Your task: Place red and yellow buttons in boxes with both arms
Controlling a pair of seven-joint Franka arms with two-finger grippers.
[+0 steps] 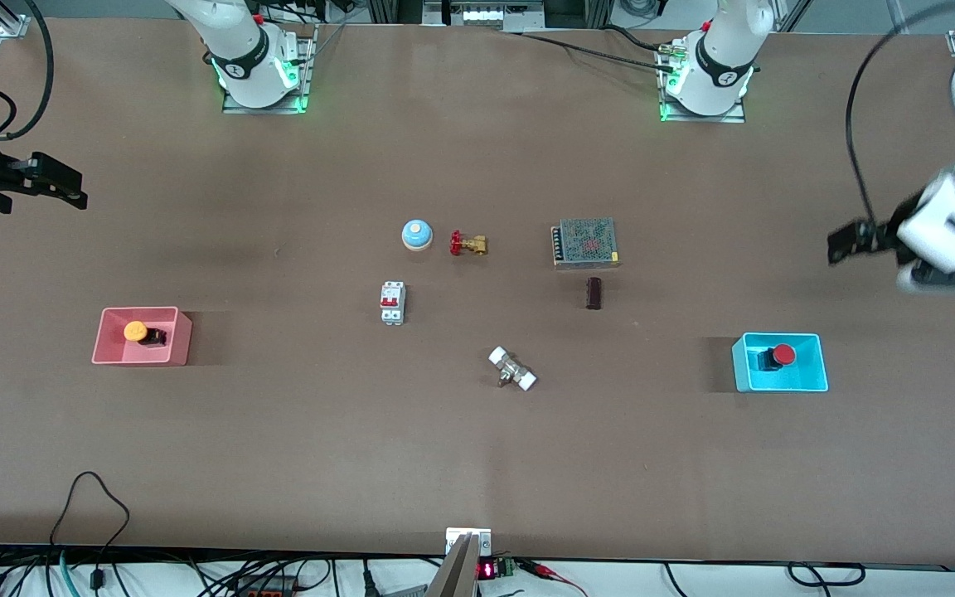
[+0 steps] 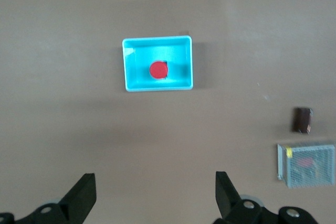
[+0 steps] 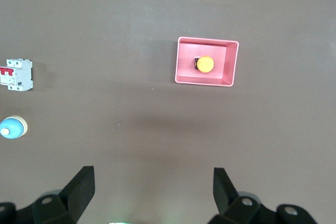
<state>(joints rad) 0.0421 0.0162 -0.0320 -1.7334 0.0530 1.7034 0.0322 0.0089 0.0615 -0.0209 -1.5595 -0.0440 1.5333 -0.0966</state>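
Red button (image 1: 782, 355) is sitting inside the cyan box (image 1: 817, 377), lower right of the front frame, cap tipped toward the left arm's end of the desk (image 1: 477, 464). In the left wrist view the red cap (image 2: 158, 70) is showing near the middle of the cyan box (image 2: 131, 77); its base is mostly hiding under the cap.

Yellow button (image 1: 138, 332) is lying in the pink box (image 1: 181, 344), lower left of the front frame, dark base pointing toward frame centre. Right wrist view: yellow cap (image 3: 205, 64) in the pink box (image 3: 231, 66), base barely peeking out.

Left pincer (image 1: 846, 242) is hanging at the right edge of the front frame, over bare desk, released; arm partly running out of frame and blurring. Its fingers (image 2: 81, 198) are standing wide apart.

Right pincer (image 1: 59, 184) is hanging at the left edge, upper half, over bare desk, released; arm mostly running out of frame. Fingers (image 3: 81, 190) spreading wide.

Centre clutter: blue bell (image 1: 416, 235), red-handled brass valve (image 1: 467, 244), mesh-topped metal unit (image 1: 584, 243), small dark block (image 1: 593, 293), white breaker (image 1: 392, 303), white-ended fitting (image 1: 512, 369).
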